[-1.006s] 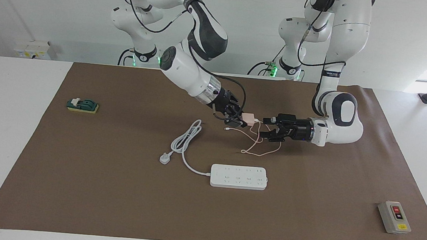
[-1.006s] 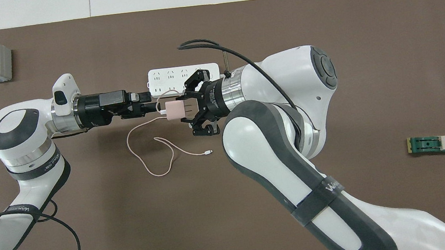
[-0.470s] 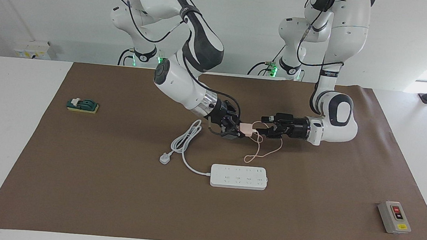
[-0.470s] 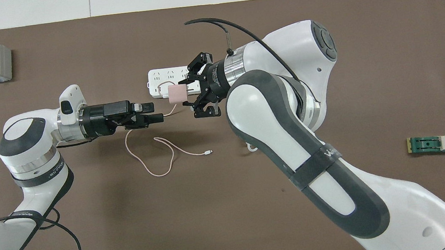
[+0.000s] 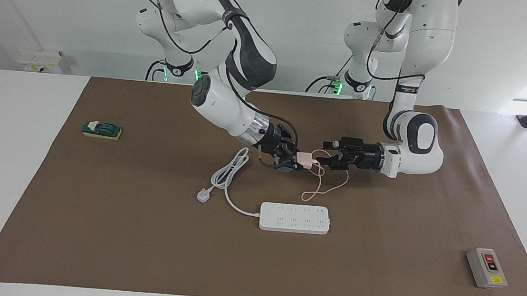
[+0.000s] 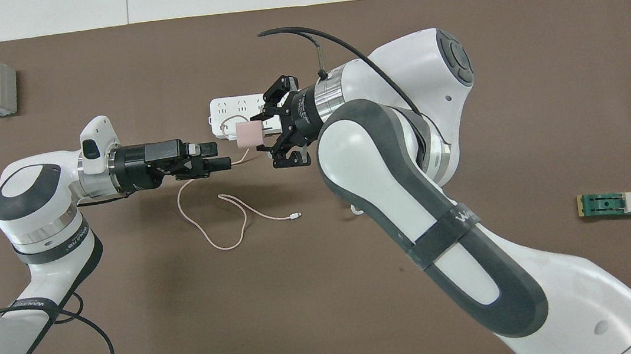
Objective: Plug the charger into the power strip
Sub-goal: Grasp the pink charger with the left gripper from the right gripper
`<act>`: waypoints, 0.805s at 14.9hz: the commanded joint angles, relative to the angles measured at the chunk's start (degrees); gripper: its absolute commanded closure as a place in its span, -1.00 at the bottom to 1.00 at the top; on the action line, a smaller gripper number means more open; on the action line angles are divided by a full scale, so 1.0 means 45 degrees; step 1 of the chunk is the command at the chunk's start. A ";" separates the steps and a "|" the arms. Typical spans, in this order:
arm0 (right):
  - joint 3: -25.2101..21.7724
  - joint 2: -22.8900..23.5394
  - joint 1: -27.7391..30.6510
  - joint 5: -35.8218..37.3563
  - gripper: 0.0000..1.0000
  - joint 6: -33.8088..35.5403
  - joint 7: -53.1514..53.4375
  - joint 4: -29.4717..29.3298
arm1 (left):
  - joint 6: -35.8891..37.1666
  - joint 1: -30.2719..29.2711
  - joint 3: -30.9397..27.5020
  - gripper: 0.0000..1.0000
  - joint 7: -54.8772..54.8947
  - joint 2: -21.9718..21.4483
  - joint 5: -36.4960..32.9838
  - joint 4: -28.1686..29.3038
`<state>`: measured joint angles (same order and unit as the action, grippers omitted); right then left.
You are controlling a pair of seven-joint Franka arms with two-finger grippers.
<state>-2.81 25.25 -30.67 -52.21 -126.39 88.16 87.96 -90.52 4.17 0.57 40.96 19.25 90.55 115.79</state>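
Observation:
My right gripper [image 5: 301, 159] is shut on the pale pink charger [image 5: 306, 159] and holds it in the air over the mat, nearer to the robots than the power strip [image 5: 294, 218]. In the overhead view the gripper [image 6: 256, 134] and charger [image 6: 248, 133] cover the strip's [image 6: 225, 111] near edge. The charger's thin pink cable [image 5: 321, 185] hangs down and loops on the mat [image 6: 220, 223]. My left gripper [image 5: 322, 159] is open, level with the charger and pointing at it, with a small gap between them. The cable passes by its fingertips [image 6: 224, 163].
The strip's thick white cord and three-pin plug [image 5: 203, 194] lie on the brown mat toward the right arm's end. A grey button box [image 5: 486, 267] sits at the left arm's end, farthest from the robots. A green block [image 5: 102, 129] lies at the right arm's end.
My right gripper has carried the charger lower and toward the power strip. My left gripper has drawn slightly away from the charger. Little has moved in the last half second.

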 commanded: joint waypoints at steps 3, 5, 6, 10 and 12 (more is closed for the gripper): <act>0.0018 0.0170 -0.0021 -0.0018 1.00 0.0021 0.0194 -0.0329 | -0.0079 0.0263 -0.0106 -1.00 0.0174 -0.0176 0.0250 -0.0008; 0.0018 0.0170 -0.0021 -0.0038 1.00 0.0021 0.0194 -0.0329 | -0.0098 0.0303 -0.0107 -1.00 0.0194 -0.0137 0.0250 -0.0223; 0.0018 0.0170 -0.0021 -0.0038 1.00 0.0021 0.0194 -0.0329 | -0.0098 0.0303 -0.0107 -1.00 0.0194 -0.0137 0.0269 -0.0282; 0.0018 0.0170 -0.0021 -0.0057 1.00 0.0021 0.0194 -0.0329 | -0.0137 0.0381 -0.0107 -1.00 0.0272 -0.0021 0.0269 -0.0632; 0.0018 0.0170 -0.0021 -0.0096 1.00 0.0021 0.0175 -0.0329 | -0.0254 0.0381 -0.0107 -1.00 0.0253 0.0175 0.0269 -0.0984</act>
<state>-2.80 25.29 -30.83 -52.21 -126.39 88.16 87.81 -90.72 5.03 0.70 41.46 19.28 90.80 113.01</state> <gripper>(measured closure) 0.498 0.000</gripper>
